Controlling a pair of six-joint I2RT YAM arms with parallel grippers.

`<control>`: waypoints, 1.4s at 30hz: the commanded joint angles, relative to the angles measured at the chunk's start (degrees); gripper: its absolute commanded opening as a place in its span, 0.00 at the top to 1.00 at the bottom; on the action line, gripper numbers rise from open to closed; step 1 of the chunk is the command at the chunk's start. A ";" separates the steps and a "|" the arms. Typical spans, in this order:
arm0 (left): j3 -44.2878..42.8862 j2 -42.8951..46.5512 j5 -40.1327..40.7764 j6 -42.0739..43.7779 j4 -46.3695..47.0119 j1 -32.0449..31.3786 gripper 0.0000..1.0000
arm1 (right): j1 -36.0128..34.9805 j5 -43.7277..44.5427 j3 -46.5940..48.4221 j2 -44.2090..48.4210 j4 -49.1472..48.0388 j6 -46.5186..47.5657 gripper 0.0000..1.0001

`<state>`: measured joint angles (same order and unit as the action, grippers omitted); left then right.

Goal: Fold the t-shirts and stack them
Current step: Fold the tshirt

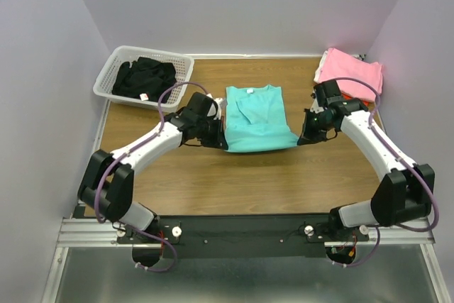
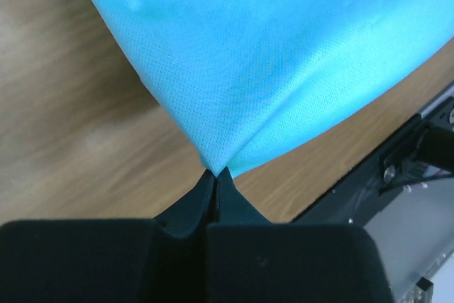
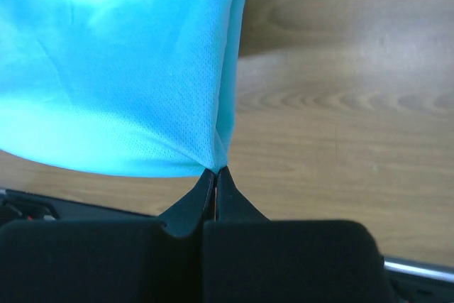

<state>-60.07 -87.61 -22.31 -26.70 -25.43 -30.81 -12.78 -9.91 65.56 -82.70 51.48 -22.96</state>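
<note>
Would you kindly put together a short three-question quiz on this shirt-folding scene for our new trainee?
1. True or false: the left gripper is shut on a corner of the turquoise t-shirt.
2. Fill in: the cloth in the white basket is coloured ___.
3. Where does the pink t-shirt lie? A: in the basket. B: at the far right corner of the table. C: beneath the turquoise t-shirt.

Key: 1 true; 2 black; 3 B.
</note>
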 commanded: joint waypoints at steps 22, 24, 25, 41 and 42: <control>8.22 24.69 -8.63 -14.44 -16.50 -3.73 1.00 | -1.81 3.23 8.09 8.88 22.62 -9.30 1.00; 7.26 23.20 -7.93 -13.65 -16.23 -3.47 1.00 | -1.81 4.11 8.27 7.56 21.56 -9.03 1.00; 6.38 21.62 -7.49 -13.12 -16.23 -3.30 1.00 | -1.81 4.29 8.62 6.24 20.33 -8.94 1.00; -4.78 6.15 -8.98 -3.28 -17.19 3.73 1.00 | -1.73 11.13 23.46 -11.16 17.07 -4.82 1.00; -5.40 5.27 -9.16 -2.75 -17.63 4.17 1.00 | -1.81 11.49 25.04 -11.95 16.98 -4.55 1.00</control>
<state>-62.85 -79.50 -30.70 -33.63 -39.07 -28.47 -14.96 -6.00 86.78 -92.23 69.69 -29.80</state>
